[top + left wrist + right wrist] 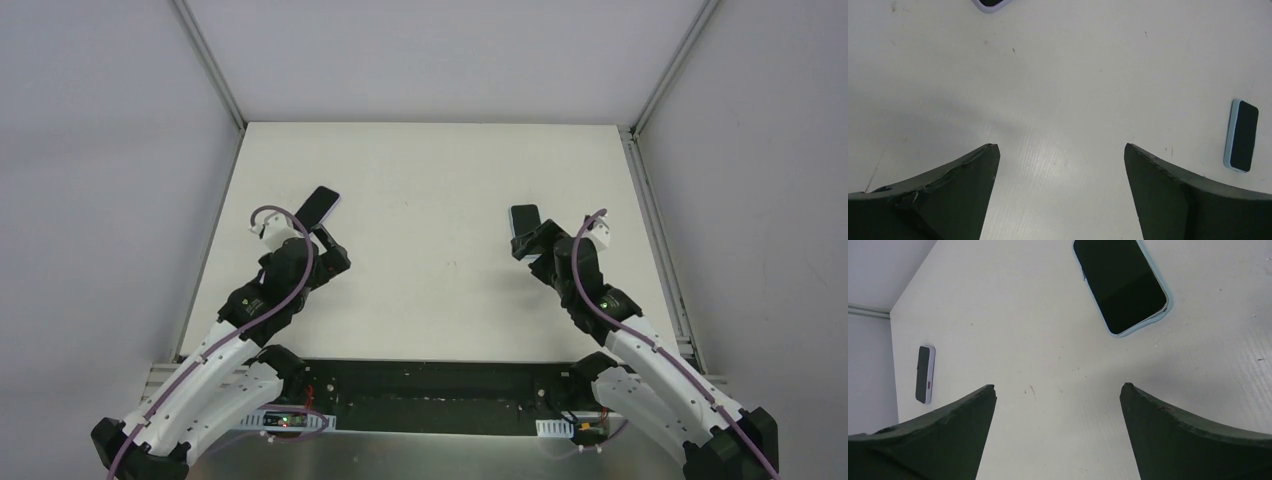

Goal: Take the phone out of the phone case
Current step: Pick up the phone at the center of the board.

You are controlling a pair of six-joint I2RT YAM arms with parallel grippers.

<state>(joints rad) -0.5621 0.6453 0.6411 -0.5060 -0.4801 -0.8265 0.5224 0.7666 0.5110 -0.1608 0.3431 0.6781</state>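
- Phone: two lie on the table (430, 170), each screen up and each apparently cased. I cannot tell which one the task means.
- The blue phone (1120, 285) lies toward three o'clock from the table's middle, flat and skewed. Its light-blue case (1229, 137) wraps every visible edge, so nothing has been freed.
- The pale phone (321, 205) lies toward nine o'clock, well apart from the blue one. A whitish rim surrounds its screen, and it looks equally untouched.
- Right gripper (1058, 386): its fingers stand wide apart and hold nothing. It hovers over bare table with the blue phone ahead at about one o'clock, near but clear of both fingers.
- Left gripper (1062, 147): its fingers also stand wide apart and hold nothing. Its wrist view shows the blue phone at the right edge and only a corner of the pale phone, at eleven o'clock on the upper edge, not touching.
- Assessment of stance: each arm sits beside one phone with its jaws fully spread. I read this as a ready posture before any grasp, not a working grip.
- Assessment of layout: both phones lie flat with open table all round, leaving the long sides free for a pinch. Flat on the surface, though, the edges give the fingers little height to bite.
- Likely need: one gripper pins the case while the other peels or pushes the handset out, so both arms would have to meet at one phone.
- Risk: the phone may slide on the smooth table if pressed from one side only.
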